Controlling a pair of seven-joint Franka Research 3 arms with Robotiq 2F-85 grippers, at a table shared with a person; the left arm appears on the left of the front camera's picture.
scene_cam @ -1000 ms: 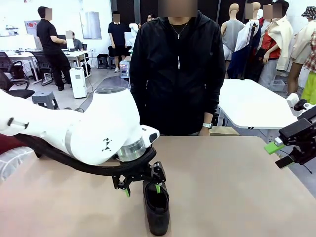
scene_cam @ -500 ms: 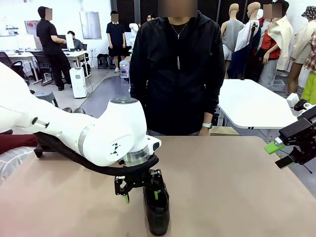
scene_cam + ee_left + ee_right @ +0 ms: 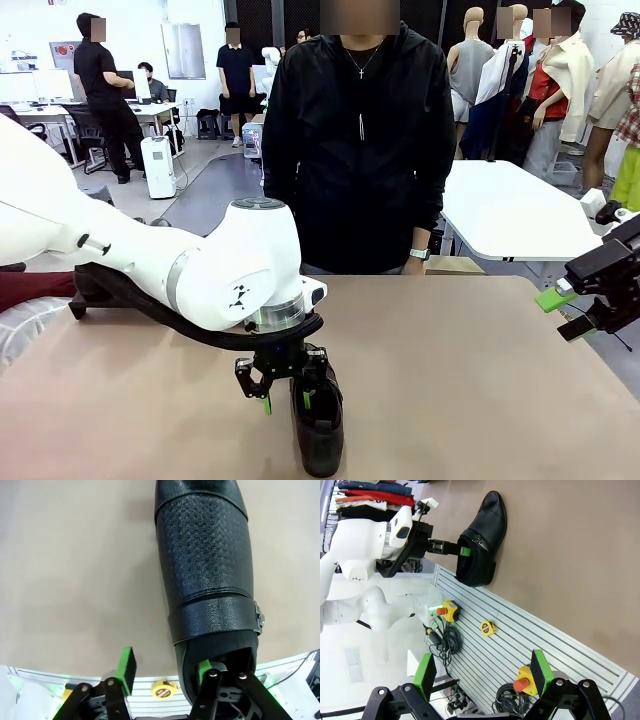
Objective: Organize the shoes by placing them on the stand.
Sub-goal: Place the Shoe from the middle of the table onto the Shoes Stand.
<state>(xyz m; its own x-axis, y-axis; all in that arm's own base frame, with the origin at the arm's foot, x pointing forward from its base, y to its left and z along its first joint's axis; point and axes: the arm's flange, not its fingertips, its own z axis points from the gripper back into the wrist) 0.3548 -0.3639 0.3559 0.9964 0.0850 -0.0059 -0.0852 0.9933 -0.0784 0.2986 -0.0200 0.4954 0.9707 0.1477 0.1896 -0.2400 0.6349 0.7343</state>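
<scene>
Tan, matte worktop spans the front view, with a person in a black jacket standing at its far edge.

The white left arm reaches in low over the near part of the worktop. Its left gripper is down at the heel end of a single black dress shoe. In the left wrist view one green-padded finger sits inside the shoe opening and the other stands outside, clear of the shoe's side wall; the jaws are apart, straddling that wall with no clamp visible.

The shoe rests sole-down on the worktop. Its upper is black leather with a fine embossed grain, crossed by a strap with a small metal buckle.

The right gripper hangs at the worktop's right edge, jaws wide apart and holding nothing.
</scene>
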